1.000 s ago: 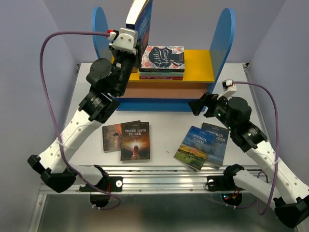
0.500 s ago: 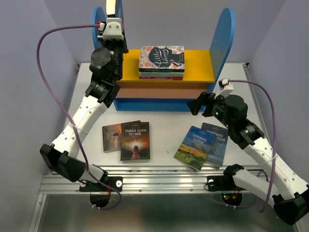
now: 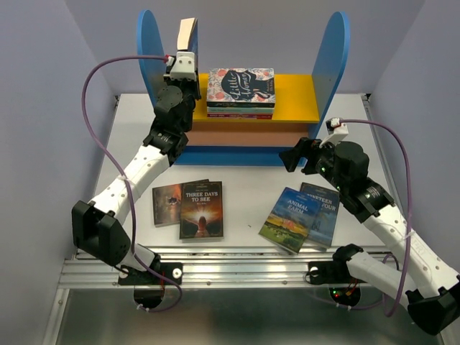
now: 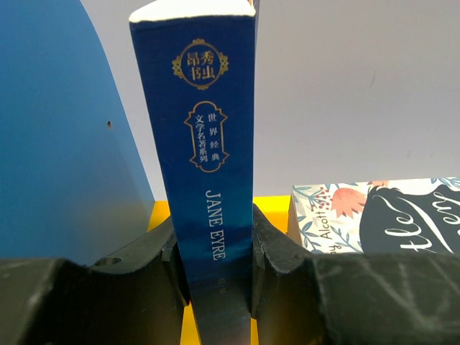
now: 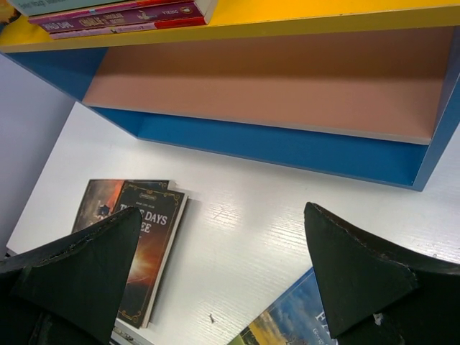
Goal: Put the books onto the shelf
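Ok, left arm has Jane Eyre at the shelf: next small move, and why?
Probably ease Jane Eyre straight down, then let go. The left gripper clamps it upright over the yellow board, in the gap between the blue side panel and the Little Women stack; its bottom edge is hidden.

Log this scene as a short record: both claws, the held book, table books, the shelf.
left claw: shut on Jane Eyre, upright, over yellow board, left end
right claw: open, holding nothing, above table
table, left: Three Days to See overlapping a brown book
table, right: Animal Farm overlapping a blue book
yellow board: Little Women stack
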Motion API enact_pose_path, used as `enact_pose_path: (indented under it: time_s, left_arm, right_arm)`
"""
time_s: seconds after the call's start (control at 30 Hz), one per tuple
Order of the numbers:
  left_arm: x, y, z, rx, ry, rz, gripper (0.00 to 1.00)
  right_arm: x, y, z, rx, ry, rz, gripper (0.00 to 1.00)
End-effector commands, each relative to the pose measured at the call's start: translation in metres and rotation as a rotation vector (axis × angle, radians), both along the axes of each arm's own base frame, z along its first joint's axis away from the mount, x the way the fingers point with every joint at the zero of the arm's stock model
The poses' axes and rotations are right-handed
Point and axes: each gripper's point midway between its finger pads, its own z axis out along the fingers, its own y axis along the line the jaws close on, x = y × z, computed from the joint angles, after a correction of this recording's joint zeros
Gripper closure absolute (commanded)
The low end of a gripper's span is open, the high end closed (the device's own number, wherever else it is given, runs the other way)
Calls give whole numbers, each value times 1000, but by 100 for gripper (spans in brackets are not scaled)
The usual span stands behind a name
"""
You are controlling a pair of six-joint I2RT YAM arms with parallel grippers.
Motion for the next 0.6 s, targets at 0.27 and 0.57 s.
enact_pose_path:
  time_s: [0.27, 0.57]
  left_arm:
    - [-31, 32, 78, -195, -284, 41, 100]
    - [-29, 42, 65, -185, -265, 74, 100]
  right_arm:
    - [0, -3, 19, 7, -46, -15, 0]
    - [3, 1, 20, 24, -30, -10, 0]
